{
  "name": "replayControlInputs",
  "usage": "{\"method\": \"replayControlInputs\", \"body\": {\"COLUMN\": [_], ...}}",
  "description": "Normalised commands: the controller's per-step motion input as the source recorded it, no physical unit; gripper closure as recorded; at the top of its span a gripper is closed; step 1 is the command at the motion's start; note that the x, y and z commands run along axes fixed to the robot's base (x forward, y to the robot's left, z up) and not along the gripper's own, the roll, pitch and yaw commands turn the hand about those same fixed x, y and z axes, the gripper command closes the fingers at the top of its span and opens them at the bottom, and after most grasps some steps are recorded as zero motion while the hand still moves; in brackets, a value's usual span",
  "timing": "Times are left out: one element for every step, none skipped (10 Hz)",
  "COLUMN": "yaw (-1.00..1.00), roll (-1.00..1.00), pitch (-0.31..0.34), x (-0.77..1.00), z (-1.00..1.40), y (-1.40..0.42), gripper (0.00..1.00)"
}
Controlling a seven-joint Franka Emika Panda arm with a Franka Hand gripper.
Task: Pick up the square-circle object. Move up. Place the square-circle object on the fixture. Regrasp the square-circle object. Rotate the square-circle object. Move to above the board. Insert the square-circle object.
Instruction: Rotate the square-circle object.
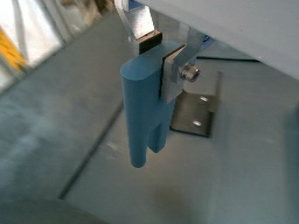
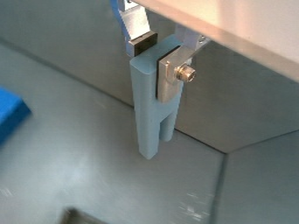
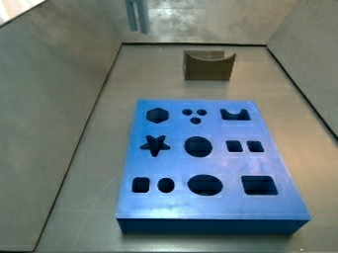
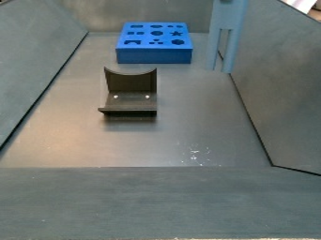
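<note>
square-circle object (image 1: 145, 109) hanging upright, hand (image 1: 158, 59) gripping its top, hovering high, well apart from fixture (image 4: 128, 92) and board (image 3: 205, 163).

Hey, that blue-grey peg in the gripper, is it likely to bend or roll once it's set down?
The square-circle object hangs straight below the gripper, so probably stiff. Its flat square side should resist rolling. Slim and long, it would likely tip if stood on end.
</note>
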Motion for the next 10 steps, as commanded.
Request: {"method": "replayControlInputs", "body": {"yaw": [-0.33, -0.21, -0.10, -0.06, -0.05, -1.00, -1.00, -1.00, -1.00, -1.00], "roll": [-0.81, -0.58, -0.34, -0.24, -0.21, -0.05, -0.05, -0.05, -0.05, -0.06], "pitch": [0.278, 0.243, 0.175, 0.129, 0.109, 0.024, 0.026, 0.034, 0.037, 0.047], "x": [0.00, 0.02, 0.04, 0.04, 0.04, 0.49, 0.47, 0.41, 0.35, 0.17], "z": [0.05, 0.05, 0.02, 0.01, 0.01, 0.00, -0.01, -0.03, -0.03, -0.02], "y": [0.02, 0.01, 0.01, 0.01, 0.01, 0.01, 0.02, 0.02, 0.02, 0.01], "gripper": [1.00, 1.00, 1.00, 1.00, 1.00, 1.00, 1.00, 1.00, 1.00, 1.00]}}
